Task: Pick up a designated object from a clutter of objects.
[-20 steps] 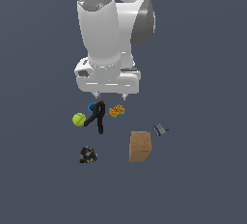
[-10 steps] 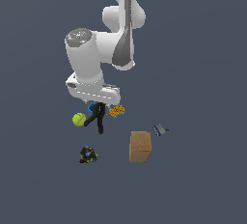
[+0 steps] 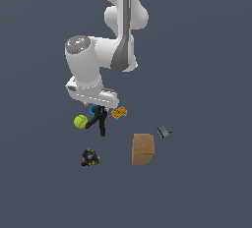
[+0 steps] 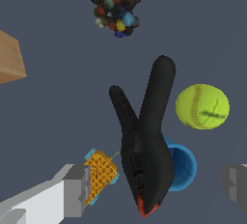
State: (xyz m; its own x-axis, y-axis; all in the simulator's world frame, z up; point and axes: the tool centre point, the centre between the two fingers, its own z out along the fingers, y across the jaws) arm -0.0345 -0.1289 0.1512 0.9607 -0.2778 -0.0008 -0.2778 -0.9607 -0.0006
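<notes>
From the exterior view I see the white arm bent low over the clutter, its gripper (image 3: 101, 108) just above the black V-shaped clamp (image 3: 99, 120). The clamp lies on the dark grey floor (image 3: 206, 183) with its legs spread towards the camera. The yellow-green ball (image 3: 80, 121) sits just beside it on the exterior view's left, the small blue cup (image 3: 92, 109) by its joined end, and the orange patterned piece (image 3: 118, 112) just to its right. Further off are the tan cardboard-like box (image 3: 143, 149), the small blue-white piece (image 3: 163, 132) and the dark multicoloured lump (image 3: 90, 157).

On the wrist view the gripper (image 4: 157, 189) stands wide open and holds nothing: one grey finger (image 4: 76, 190) beside the orange piece (image 4: 100, 174), the other at the frame's edge. The clamp (image 4: 144, 146) lies between them, untouched, its red tip (image 4: 144, 209) nearest the camera, the cup (image 4: 181, 167) touching it, the ball (image 4: 202, 106) near.
</notes>
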